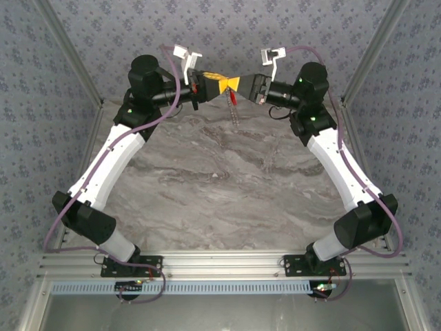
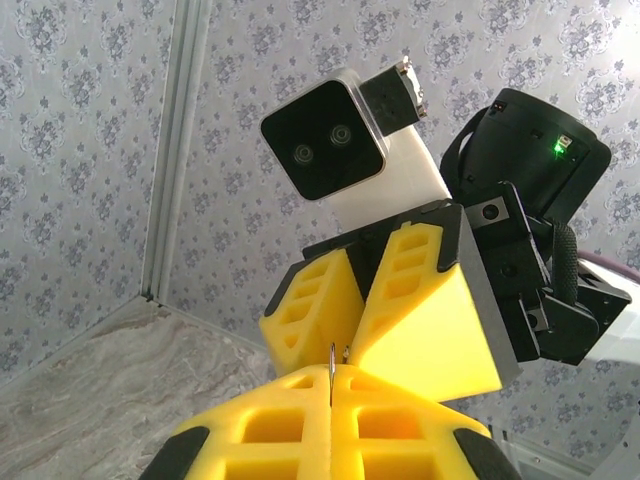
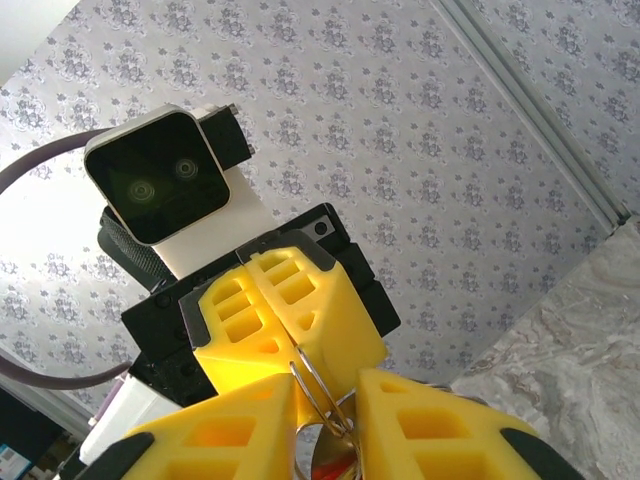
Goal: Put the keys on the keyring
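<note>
Both grippers meet tip to tip high over the back of the table. My left gripper [image 1: 220, 83] [image 2: 331, 388] is shut on the keyring [image 2: 331, 366], a thin wire loop seen edge-on between its yellow fingers. The keyring [image 3: 318, 385] reaches from the left gripper [image 3: 290, 345] into the gap of my right gripper [image 3: 328, 388] [image 1: 233, 84]. The right jaws stand a little apart around the loop. The keys [image 3: 335, 465], a silvery head with a red part, lie in that gap beside the right-hand finger. From above, the red keys [image 1: 233, 98] hang just under the fingertips.
A thin grey strand [image 1: 238, 118] dangles below the red piece toward the marble table [image 1: 220, 179]. Patterned walls and aluminium posts [image 1: 69, 55] close in the back corners. The right arm's camera housing [image 2: 325, 140] faces my left wrist closely.
</note>
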Action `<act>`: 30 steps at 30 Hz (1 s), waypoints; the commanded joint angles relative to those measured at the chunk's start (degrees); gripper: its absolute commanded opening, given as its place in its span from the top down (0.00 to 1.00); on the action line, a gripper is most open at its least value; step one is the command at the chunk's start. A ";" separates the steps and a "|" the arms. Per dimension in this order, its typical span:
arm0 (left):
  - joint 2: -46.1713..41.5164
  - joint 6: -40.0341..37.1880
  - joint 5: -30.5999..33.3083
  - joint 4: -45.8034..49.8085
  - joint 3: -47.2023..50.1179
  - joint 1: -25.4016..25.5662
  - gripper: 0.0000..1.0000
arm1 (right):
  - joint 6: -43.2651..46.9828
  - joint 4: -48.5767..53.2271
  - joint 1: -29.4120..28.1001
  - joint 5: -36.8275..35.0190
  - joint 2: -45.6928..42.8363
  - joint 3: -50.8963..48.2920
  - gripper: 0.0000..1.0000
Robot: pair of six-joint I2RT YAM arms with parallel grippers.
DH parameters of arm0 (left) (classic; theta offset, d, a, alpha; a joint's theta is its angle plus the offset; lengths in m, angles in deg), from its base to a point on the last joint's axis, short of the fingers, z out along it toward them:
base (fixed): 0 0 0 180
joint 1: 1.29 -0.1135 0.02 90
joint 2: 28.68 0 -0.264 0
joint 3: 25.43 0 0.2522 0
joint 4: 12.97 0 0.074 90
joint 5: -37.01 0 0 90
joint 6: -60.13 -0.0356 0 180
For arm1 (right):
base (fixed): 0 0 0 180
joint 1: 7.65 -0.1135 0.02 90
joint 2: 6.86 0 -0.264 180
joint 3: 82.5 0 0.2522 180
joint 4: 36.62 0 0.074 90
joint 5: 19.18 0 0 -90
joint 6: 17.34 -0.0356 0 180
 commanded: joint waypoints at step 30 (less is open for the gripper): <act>-6.14 -13.34 1.10 16.11 -2.60 -2.96 0.47 | 37.63 47.34 1.59 -10.58 -1.85 16.01 1.00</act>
